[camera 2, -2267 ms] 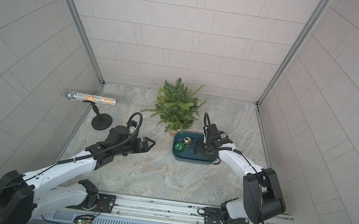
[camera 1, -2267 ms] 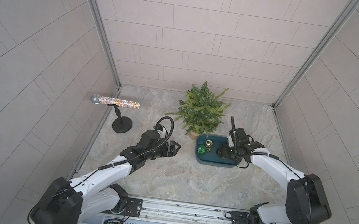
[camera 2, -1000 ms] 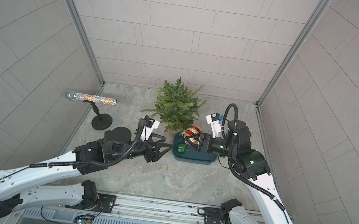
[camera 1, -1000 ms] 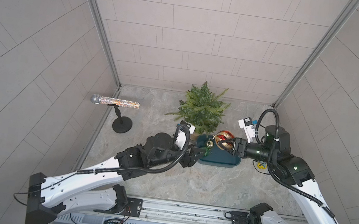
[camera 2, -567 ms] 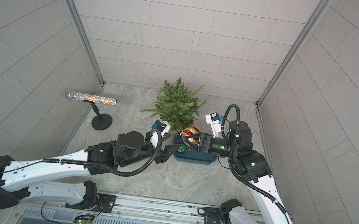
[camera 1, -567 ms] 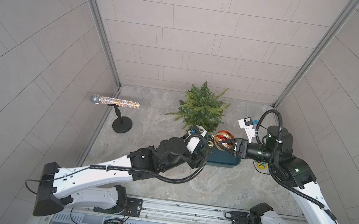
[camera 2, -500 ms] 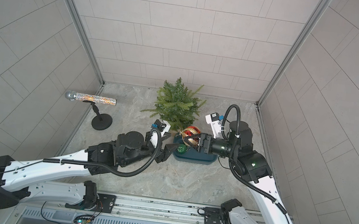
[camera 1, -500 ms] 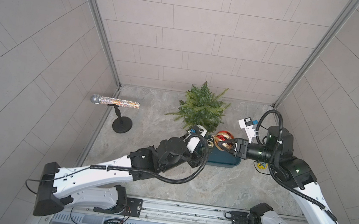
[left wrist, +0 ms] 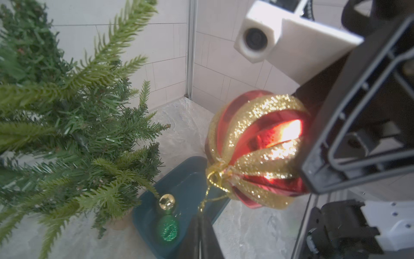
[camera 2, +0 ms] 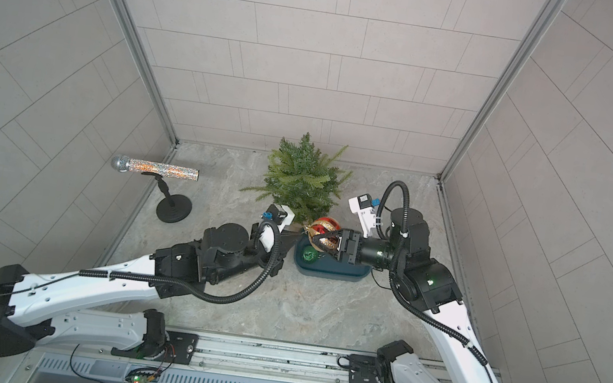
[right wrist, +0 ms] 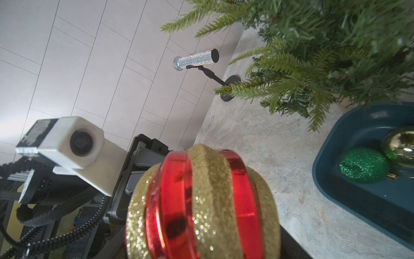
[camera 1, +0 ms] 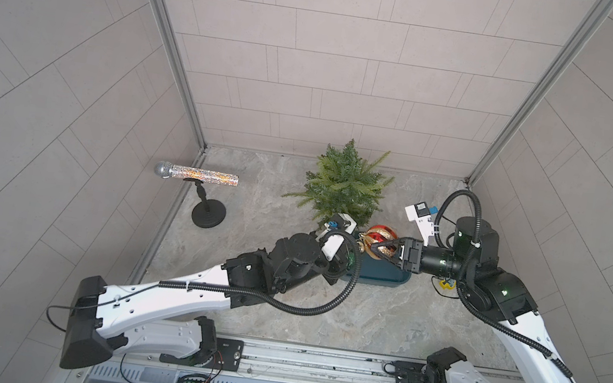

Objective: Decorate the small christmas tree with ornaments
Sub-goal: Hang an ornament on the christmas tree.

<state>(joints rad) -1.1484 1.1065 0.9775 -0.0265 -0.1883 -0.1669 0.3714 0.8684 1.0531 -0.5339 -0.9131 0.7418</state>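
Observation:
The small christmas tree (camera 1: 341,189) stands at the back of the table, with no ornaments on it that I can see. My right gripper (camera 1: 380,245) is shut on the red-and-gold striped ornament (camera 1: 380,235), holding it in the air above the left end of the dark teal tray (camera 1: 386,279). My left gripper (left wrist: 201,216) is shut on this ornament's gold hanging string (left wrist: 206,197), just below its gold cap. A glittery green ornament (left wrist: 168,228) and a gold ornament (left wrist: 167,200) lie in the tray (left wrist: 192,179).
A glittery silver microphone (camera 1: 197,175) rests on a black stand (camera 1: 208,215) by the left wall. The tree's low branches (right wrist: 291,74) hang close to the tray's back edge. Both wrist cameras sit about a tray's width apart, behind the tray.
My left arm reached in to the held ornament and its jaws closed on the gold string. My right gripper kept its hold almost in place.

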